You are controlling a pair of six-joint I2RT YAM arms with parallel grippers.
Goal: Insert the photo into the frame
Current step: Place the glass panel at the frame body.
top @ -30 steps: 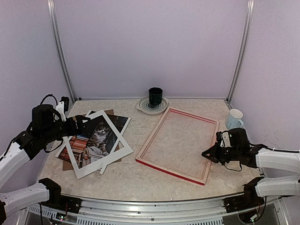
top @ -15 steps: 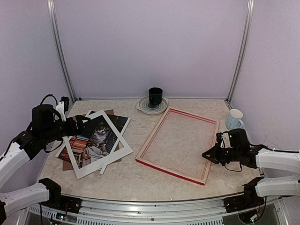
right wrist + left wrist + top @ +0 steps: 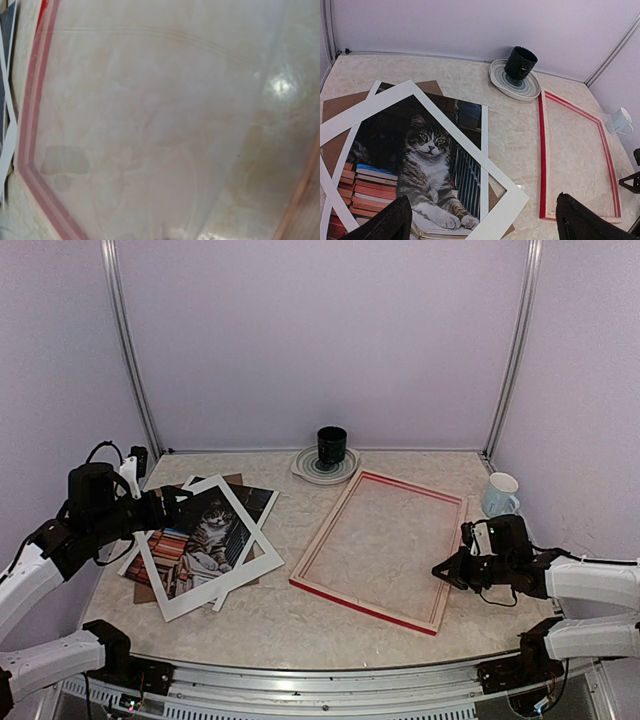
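The photo [image 3: 205, 530] of a tabby cat and books lies at the left under a tilted white mat [image 3: 215, 580]; the left wrist view shows the photo [image 3: 420, 160] close. My left gripper [image 3: 172, 498] hovers over that pile's upper left, open and empty, its fingers [image 3: 390, 225] spread wide. The frame [image 3: 345, 595] lies flat right of centre, red edge outward. My right gripper [image 3: 440, 568] is shut at the frame's right rail. In the right wrist view a clear sheet [image 3: 150, 125] rises close to the camera over the frame [image 3: 35, 125]; the fingers are hidden.
A brown backing board [image 3: 145, 592] lies under the pile. At the back stands a dark cup [image 3: 332, 445] on a ringed plate [image 3: 305, 470]. A white mug [image 3: 500, 493] sits by the right wall, just behind my right arm.
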